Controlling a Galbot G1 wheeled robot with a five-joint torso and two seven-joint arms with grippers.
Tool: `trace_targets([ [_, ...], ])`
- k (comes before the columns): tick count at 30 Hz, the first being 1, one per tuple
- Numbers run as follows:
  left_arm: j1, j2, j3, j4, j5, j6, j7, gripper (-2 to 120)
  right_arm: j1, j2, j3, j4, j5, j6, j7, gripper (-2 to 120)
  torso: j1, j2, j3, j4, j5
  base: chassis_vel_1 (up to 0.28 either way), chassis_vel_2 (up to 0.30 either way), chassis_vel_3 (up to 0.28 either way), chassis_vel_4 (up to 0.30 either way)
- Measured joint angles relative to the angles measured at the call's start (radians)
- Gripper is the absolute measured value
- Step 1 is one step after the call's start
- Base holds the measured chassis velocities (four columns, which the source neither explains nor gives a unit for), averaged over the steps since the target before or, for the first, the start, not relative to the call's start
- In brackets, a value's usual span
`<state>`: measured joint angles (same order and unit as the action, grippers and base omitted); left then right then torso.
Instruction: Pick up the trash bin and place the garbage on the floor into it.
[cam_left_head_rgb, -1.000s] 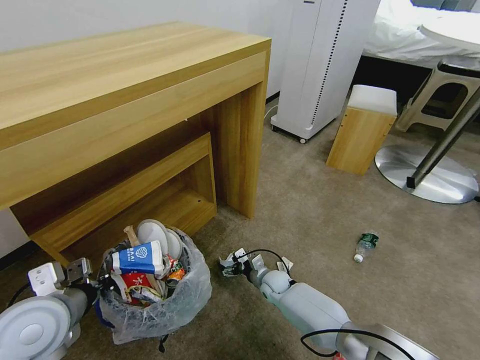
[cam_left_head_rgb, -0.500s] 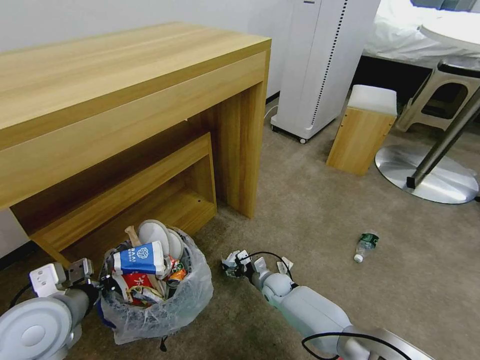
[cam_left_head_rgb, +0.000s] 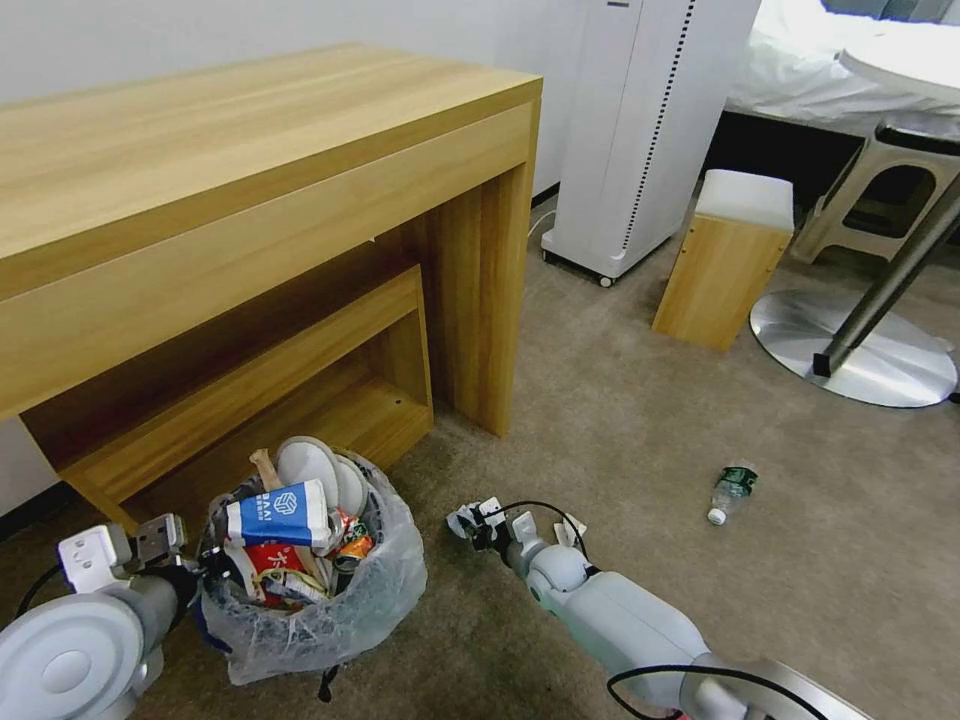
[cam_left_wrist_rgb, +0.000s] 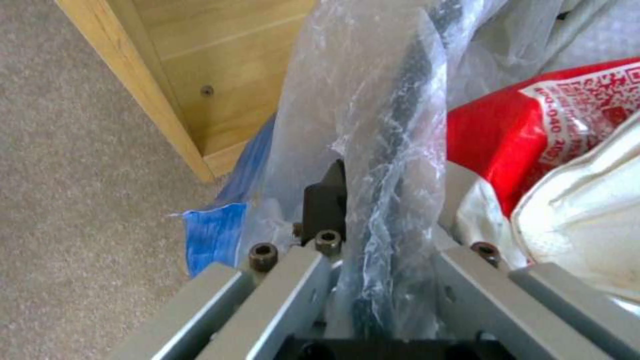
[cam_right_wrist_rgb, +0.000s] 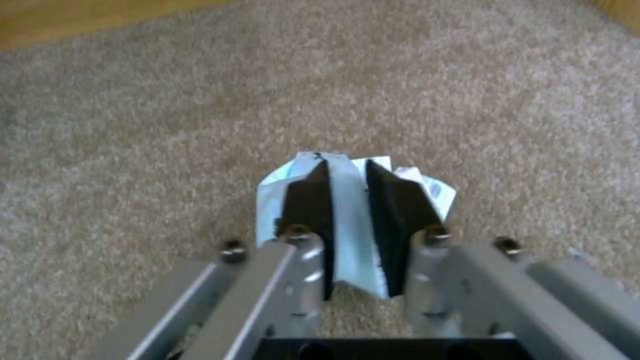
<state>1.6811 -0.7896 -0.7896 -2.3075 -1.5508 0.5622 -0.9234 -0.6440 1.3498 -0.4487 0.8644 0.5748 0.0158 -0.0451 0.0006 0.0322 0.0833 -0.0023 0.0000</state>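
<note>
The trash bin (cam_left_head_rgb: 330, 610), lined with a crinkled clear bag, is heaped with garbage: a blue-and-white carton (cam_left_head_rgb: 275, 515), red and orange wrappers and white slippers. My left gripper (cam_left_head_rgb: 195, 580) is shut on its near-left rim; in the left wrist view the gripper (cam_left_wrist_rgb: 373, 200) pinches the dark rim (cam_left_wrist_rgb: 407, 115) through the plastic beside a red wrapper (cam_left_wrist_rgb: 533, 125). My right gripper (cam_left_head_rgb: 472, 523) hangs low over the beige floor (cam_left_head_rgb: 620, 430), right of the bin, shut on a crumpled white and pale blue wrapper (cam_right_wrist_rgb: 350, 200). A clear green-labelled bottle (cam_left_head_rgb: 732, 492) lies on the carpet further right.
A wooden desk (cam_left_head_rgb: 250, 200) with a low shelf stands right behind the bin. Further back are a white appliance (cam_left_head_rgb: 640, 130), a small wooden stool (cam_left_head_rgb: 728, 262) and a round metal table base (cam_left_head_rgb: 850, 350). Open carpet stretches between my right arm and the bottle.
My right gripper has shifted slightly to the right and closed on the wrapper. The bin and left gripper have barely moved.
</note>
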Motion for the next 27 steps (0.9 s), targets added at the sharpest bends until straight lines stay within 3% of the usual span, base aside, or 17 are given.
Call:
trace_targets([
  [4, -0.003, 0.006, -0.001, 0.0, 0.0, -0.002, 0.002, 0, 0.0, -0.008, 0.008, 0.017, 0.004, 0.0, 0.001, 0, 0.0, 0.0, 0.0, 0.0, 0.0001, 0.0, 0.0, 0.0, 0.0],
  [8, -0.006, 0.008, -0.001, 0.001, -0.001, 0.0, 0.002, 0, -0.003, -0.019, 0.027, 0.046, 0.008, 0.003, 0.001, 0, 0.0, 0.0, 0.0, 0.0, 0.0, 0.0, 0.0, 0.0, 0.0],
  [14, -0.005, 0.016, -0.001, 0.003, -0.011, 0.004, 0.004, 0, -0.031, -0.096, 0.078, 0.22, 0.03, 0.056, -0.008, 0, 0.0, 0.0, 0.0, 0.0002, 0.0001, 0.0, 0.0, 0.0, 0.0],
  [16, -0.008, 0.021, -0.001, 0.001, -0.018, 0.004, 0.004, 0, -0.051, -0.175, 0.112, 0.366, 0.037, 0.119, -0.027, 0, 0.0, 0.0, 0.0, 0.0, 0.0003, 0.0, 0.0, 0.0, 0.0],
  [17, -0.008, 0.021, -0.001, 0.001, -0.018, 0.004, 0.004, 0, -0.051, -0.175, 0.112, 0.366, 0.037, 0.119, -0.027, 0, 0.0, 0.0, 0.0, 0.0, 0.0003, 0.0, 0.0, 0.0, 0.0],
  [20, -0.009, 0.019, 0.005, -0.001, -0.02, 0.004, 0.005, 0, -0.062, -0.257, 0.146, 0.473, 0.032, 0.237, -0.113, 0, 0.0, 0.0, 0.0, -0.0005, 0.0, 0.0, 0.0, 0.0, 0.0],
  [27, -0.005, 0.001, 0.007, -0.006, -0.019, 0.006, 0.006, 0, -0.035, -0.293, 0.178, 0.558, 0.067, 0.428, -0.271, 0, 0.0, 0.0, 0.0, 0.0001, 0.0001, 0.0, 0.0, 0.0, 0.0],
])
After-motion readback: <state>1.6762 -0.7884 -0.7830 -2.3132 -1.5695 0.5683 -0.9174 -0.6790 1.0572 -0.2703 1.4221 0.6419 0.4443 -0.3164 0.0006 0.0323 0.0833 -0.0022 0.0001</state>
